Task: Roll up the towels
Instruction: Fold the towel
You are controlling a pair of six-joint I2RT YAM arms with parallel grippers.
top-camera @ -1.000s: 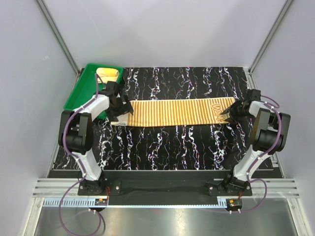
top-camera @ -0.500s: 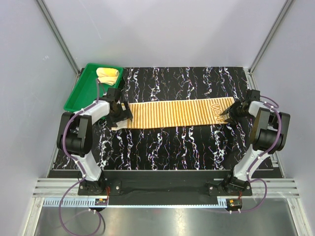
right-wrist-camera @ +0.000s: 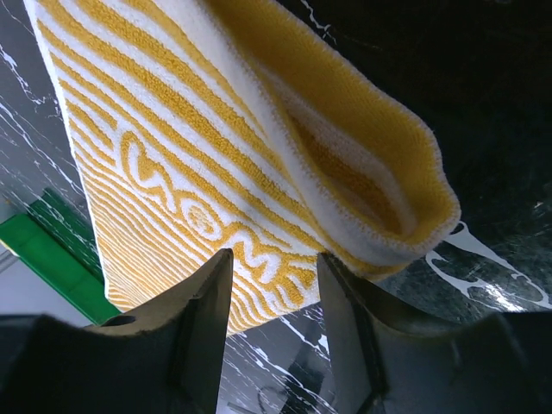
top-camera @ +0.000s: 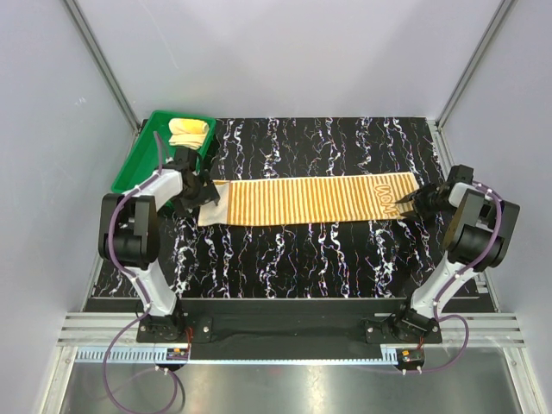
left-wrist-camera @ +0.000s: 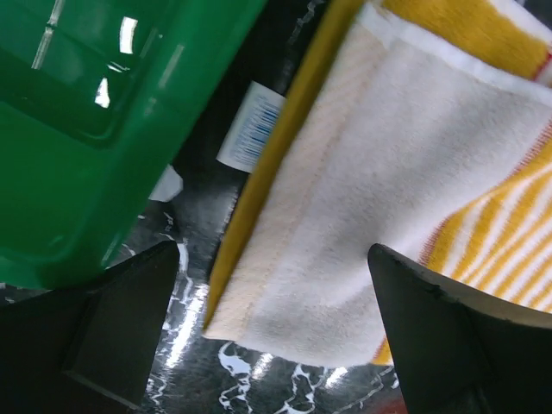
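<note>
Inspection of the cell, as I found it from the remote station:

The striped towel (top-camera: 302, 198) lay flat across the middle of the table (top-camera: 328, 250) as one long narrow strip, running left to right, not yet rolled at either end. The pale yellow towel (top-camera: 190, 131) sat in the green tray (top-camera: 138, 159) at the far left corner, apparently bundled (I could not confirm a tidy roll from above).

The left gripper (top-camera: 205, 194) hovered over the strip's left end with its fingers (left-wrist-camera: 121, 319) spread to their widest, one on either side of the cream hem and gripping nothing. A small white label (left-wrist-camera: 250, 125) showed just beside that hem, next to the tray wall.

The right gripper (top-camera: 420, 200) was at the strip's right end. Its fingers were half closed, with the curled-up end of the cloth beside one of them, and I judged it no pinch.

I judged the step in hand to be straightening the strip before rolling. The next move called for one end to be turned over on itself and rolled evenly along the length, with the strip kept square
</note>
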